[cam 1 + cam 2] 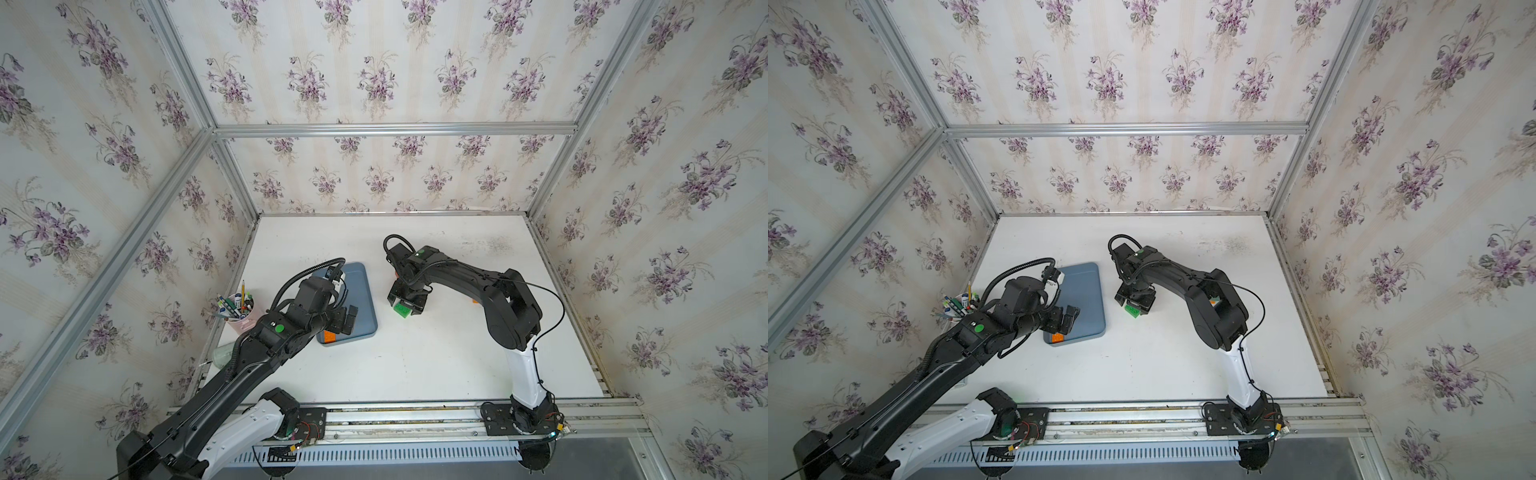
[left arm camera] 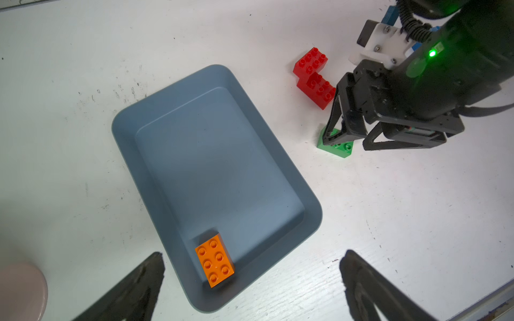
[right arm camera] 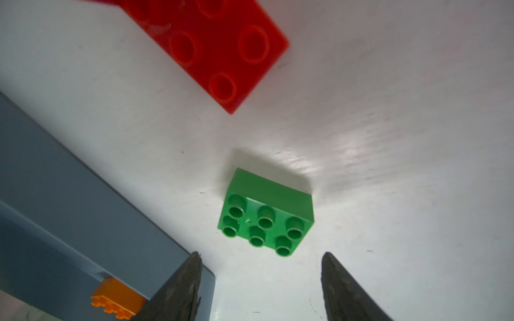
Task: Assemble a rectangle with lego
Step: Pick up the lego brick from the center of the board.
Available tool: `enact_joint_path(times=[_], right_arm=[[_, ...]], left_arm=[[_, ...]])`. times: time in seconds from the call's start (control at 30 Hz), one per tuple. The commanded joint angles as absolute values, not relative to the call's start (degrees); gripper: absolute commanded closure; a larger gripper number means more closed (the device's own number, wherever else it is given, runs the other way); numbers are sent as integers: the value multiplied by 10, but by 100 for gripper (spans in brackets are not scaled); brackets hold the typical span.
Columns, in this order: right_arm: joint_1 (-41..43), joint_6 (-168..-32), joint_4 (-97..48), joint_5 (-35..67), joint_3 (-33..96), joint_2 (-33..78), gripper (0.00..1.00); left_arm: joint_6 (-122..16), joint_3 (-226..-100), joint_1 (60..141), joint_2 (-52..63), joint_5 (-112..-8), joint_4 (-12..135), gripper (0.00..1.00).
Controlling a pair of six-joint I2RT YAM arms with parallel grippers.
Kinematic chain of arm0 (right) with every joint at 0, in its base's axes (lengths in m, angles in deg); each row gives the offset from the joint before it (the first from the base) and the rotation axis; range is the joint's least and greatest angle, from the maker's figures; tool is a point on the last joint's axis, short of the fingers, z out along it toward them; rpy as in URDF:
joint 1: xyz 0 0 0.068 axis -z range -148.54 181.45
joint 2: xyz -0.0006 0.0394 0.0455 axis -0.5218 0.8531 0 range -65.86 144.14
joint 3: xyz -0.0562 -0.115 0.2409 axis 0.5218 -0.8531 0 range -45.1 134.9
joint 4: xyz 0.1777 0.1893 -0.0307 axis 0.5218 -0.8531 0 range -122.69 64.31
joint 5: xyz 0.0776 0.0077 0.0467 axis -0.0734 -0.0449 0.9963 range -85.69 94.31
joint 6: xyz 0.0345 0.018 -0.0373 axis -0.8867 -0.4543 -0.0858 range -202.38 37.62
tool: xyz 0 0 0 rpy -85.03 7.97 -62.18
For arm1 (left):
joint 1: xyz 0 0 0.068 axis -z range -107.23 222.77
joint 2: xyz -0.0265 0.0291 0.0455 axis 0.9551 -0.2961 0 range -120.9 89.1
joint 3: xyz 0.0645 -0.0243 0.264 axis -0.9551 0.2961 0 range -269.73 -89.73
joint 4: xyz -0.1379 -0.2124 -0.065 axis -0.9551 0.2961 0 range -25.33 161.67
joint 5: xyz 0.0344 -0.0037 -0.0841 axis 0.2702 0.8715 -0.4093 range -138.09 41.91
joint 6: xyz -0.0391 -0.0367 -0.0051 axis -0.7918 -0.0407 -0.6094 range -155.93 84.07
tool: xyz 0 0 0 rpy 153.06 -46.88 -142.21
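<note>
Two hands, fingers apart on both. The right hand (image 3: 260, 253) hangs low over the tabletop (image 3: 389, 139); green brick (image 3: 267, 219) sits free just ahead of its fingertips, red bricks (image 2: 313, 76) farther ahead. The left hand (image 2: 253, 253) hovers over the tray (image 2: 125, 133); orange brick (image 2: 214, 259) lies inside, between its fingertips.

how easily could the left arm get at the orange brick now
Likely yes: the left tool is open, facing the orange brick; nothing covers it, though the tray corner walls may crowd one finger.
</note>
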State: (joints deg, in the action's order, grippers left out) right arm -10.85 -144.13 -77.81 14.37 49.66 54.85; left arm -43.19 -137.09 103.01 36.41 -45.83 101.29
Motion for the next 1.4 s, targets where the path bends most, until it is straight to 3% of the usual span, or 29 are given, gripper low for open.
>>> enact_joint_path(times=[0.0, 0.4, 0.9, 1.37], right_arm=[[-108, -1465, -772, 141, 506, 562, 31], [-106, -1534, -770, 113, 521, 576, 33], [-110, -1519, -783, 95, 510, 588, 39], [-116, -1509, -778, 82, 503, 574, 56]], left_arm=[[-423, -1371, 1029, 369, -447, 1003, 0], [-414, -1364, 1029, 378, -443, 997, 0], [-405, -1356, 1029, 381, -438, 988, 0], [-407, -1353, 1029, 381, -437, 989, 0]])
